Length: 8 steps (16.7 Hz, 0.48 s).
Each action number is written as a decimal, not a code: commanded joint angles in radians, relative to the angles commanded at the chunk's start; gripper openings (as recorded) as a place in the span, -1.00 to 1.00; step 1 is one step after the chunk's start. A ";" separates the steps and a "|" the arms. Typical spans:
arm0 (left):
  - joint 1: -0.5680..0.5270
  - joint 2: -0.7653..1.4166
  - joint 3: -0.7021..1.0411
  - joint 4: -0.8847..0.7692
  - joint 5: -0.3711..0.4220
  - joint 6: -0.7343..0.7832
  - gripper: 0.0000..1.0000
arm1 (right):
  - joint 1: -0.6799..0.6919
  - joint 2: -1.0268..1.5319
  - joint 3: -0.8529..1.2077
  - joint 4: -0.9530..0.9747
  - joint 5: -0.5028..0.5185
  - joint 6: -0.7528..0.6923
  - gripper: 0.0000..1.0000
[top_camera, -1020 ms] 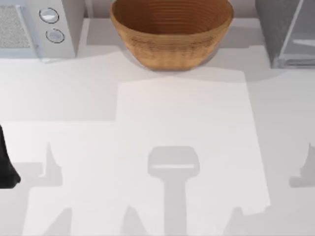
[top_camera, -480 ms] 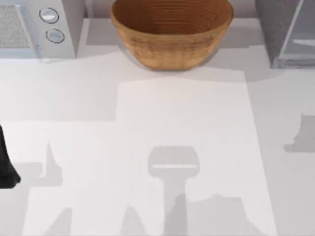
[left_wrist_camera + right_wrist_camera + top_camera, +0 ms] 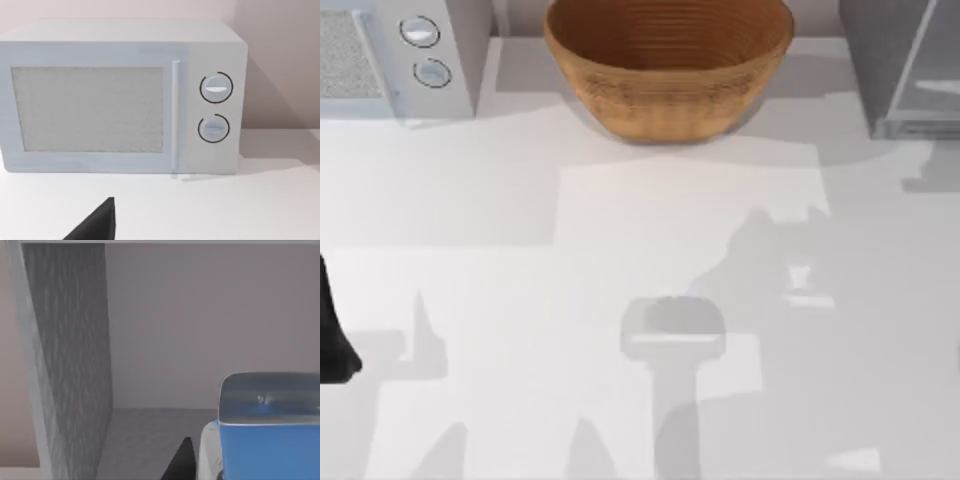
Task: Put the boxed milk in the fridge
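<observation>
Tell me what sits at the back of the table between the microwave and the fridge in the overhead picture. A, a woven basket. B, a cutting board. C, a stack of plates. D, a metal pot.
A: the top view shows a brown woven basket at the back of the table, with the microwave at its left and the fridge at its right.

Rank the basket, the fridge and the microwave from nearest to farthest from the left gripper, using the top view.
1. The microwave, back left corner, nearest the left gripper at the table's left edge.
2. The basket, back centre.
3. The fridge, back right corner, farthest.
</observation>
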 joint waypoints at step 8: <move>0.000 0.000 0.000 0.000 0.000 0.000 1.00 | -0.083 0.651 0.286 0.350 -0.074 0.005 -1.00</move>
